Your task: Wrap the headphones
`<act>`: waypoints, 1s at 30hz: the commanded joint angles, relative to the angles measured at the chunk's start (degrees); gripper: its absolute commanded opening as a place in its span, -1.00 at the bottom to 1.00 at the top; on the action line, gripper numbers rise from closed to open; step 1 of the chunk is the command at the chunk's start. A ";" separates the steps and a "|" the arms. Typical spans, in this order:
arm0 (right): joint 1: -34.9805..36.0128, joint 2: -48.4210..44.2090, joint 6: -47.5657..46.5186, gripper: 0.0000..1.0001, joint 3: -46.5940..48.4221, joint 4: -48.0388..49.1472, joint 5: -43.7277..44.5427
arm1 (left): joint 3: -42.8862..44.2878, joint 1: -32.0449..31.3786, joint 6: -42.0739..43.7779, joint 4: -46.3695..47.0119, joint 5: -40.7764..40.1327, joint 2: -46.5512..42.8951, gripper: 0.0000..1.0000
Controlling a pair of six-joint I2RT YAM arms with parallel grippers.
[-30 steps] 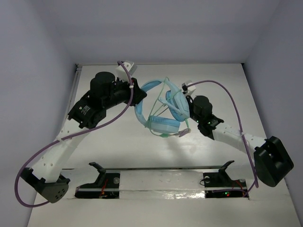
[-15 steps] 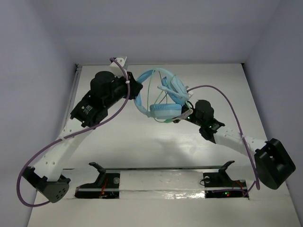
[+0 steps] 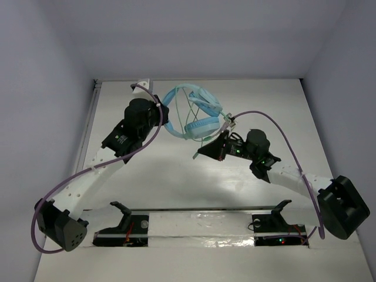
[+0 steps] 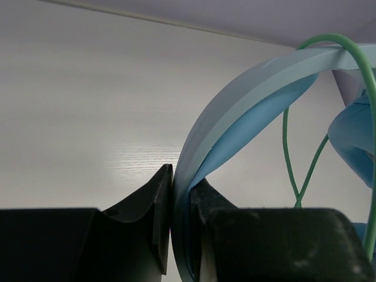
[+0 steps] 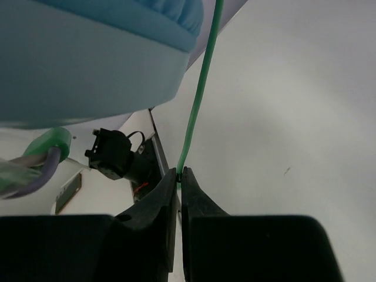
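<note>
The light blue headphones (image 3: 194, 111) hang above the table at the far middle. My left gripper (image 3: 163, 113) is shut on the headband (image 4: 235, 111), seen close up in the left wrist view. The thin pale-green cable (image 3: 189, 114) loops around the headset and runs down to my right gripper (image 3: 198, 154). That gripper is shut on the cable (image 5: 200, 100) at its fingertips (image 5: 180, 174), just below an ear cup (image 5: 88, 64). The mic boom is not clearly visible.
Purple robot cables (image 3: 276, 120) arc over both arms. A metal rail with two black brackets (image 3: 126, 220) runs along the near table edge. White walls enclose the table at left, back and right.
My left gripper has lowered and turned the headphones toward the far side. My right gripper has swung down and left, toward the near side, drawing the green cable out below the ear cup.
</note>
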 commanded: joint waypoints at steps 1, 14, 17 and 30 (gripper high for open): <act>-0.28 -1.27 2.71 -1.00 -1.61 4.20 -2.03 | -2.36 0.74 -6.73 12.66 -6.46 -1.56 -1.00; -0.28 9.45 16.43 -1.00 -8.83 18.54 6.66 | -12.75 0.74 -15.16 28.39 -7.52 11.51 -1.00; -0.28 9.46 16.96 -1.00 -8.92 16.61 11.04 | -10.91 0.74 -16.05 30.94 -6.56 15.39 -1.00; -0.28 13.41 15.46 -1.00 -4.61 3.07 28.37 | 0.70 -0.84 -14.38 32.26 -4.71 38.07 -1.00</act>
